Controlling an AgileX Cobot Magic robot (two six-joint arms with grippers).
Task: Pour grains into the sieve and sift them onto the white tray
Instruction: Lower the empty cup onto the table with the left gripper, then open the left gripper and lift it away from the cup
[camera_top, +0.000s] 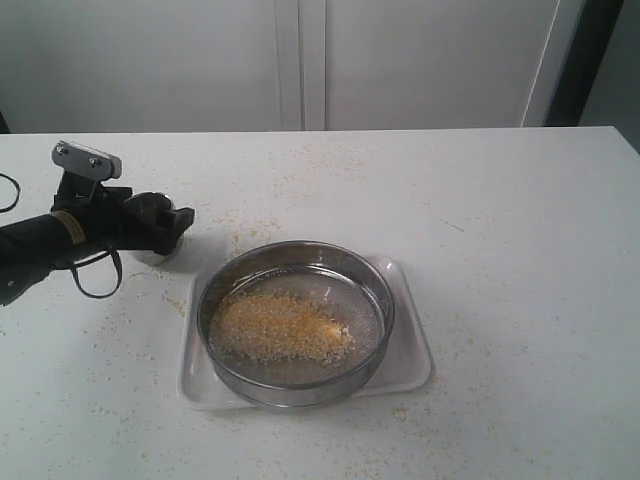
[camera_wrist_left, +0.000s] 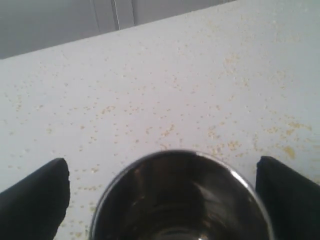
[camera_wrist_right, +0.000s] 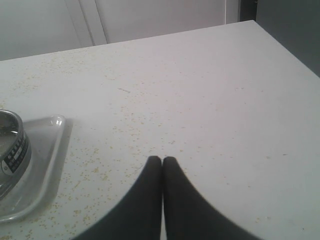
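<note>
Nearest us, the white tray (camera_top: 415, 355) lies flat on the counter (camera_top: 500, 220) with the sieve (camera_top: 300, 388) standing in it, and the grains (camera_top: 280, 328) sit heaped on the mesh. Just behind and to the left, our left claw (camera_top: 172, 232) hangs low, its fingers spread wide on either side of a small steel cup (camera_wrist_left: 180, 200) standing upright on the counter, and it grips nothing. Our right claw (camera_wrist_right: 162, 162), which we see only through its own camera, is pressed fully closed and empty over counter speckled with stray granules (camera_wrist_right: 135, 131).
</note>
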